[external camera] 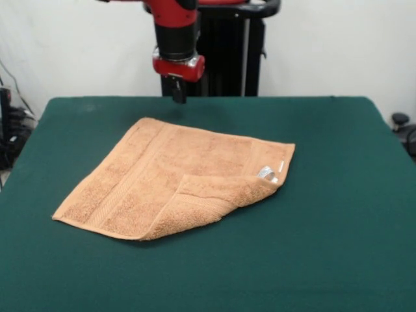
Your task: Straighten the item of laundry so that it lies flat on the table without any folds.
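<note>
The table point(351, 260) is being shown across the lower frame, with the towel point(162, 175) lying left of centre, its lower right corner folded over near the white label point(281, 166). The gripper point(178, 92) is being held above the towel's upper edge, at upper centre; whether it is apart or together cannot be told.

Red arm point(175, 26), black wrist band, black pedestal point(224, 49)

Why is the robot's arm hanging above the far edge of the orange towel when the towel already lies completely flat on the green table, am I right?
Not quite. The front view shows the towel is not flat: its near corner is folded back over itself. The rest holds: the arm hangs above the towel's far edge, on the green table.
</note>
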Motion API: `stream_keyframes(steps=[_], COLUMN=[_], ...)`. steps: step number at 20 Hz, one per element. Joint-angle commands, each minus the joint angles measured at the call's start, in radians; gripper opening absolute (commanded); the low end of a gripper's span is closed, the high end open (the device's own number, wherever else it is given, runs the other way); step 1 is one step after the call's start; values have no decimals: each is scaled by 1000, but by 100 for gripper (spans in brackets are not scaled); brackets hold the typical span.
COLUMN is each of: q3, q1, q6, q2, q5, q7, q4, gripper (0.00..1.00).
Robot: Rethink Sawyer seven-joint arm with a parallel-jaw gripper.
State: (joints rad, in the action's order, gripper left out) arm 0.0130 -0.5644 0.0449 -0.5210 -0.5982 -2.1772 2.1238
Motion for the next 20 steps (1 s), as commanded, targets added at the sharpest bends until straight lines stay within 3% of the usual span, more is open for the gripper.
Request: stream_keyframes(steps=[1, 11, 20], q3=[-146, -125, -95], q1=[69, 125, 185], q6=[124, 124, 47], q2=[-25, -7, 114], q5=[99, 150, 185], q7=[-55, -74, -101], q4=[-107, -147, -243], gripper=[0, 0, 0])
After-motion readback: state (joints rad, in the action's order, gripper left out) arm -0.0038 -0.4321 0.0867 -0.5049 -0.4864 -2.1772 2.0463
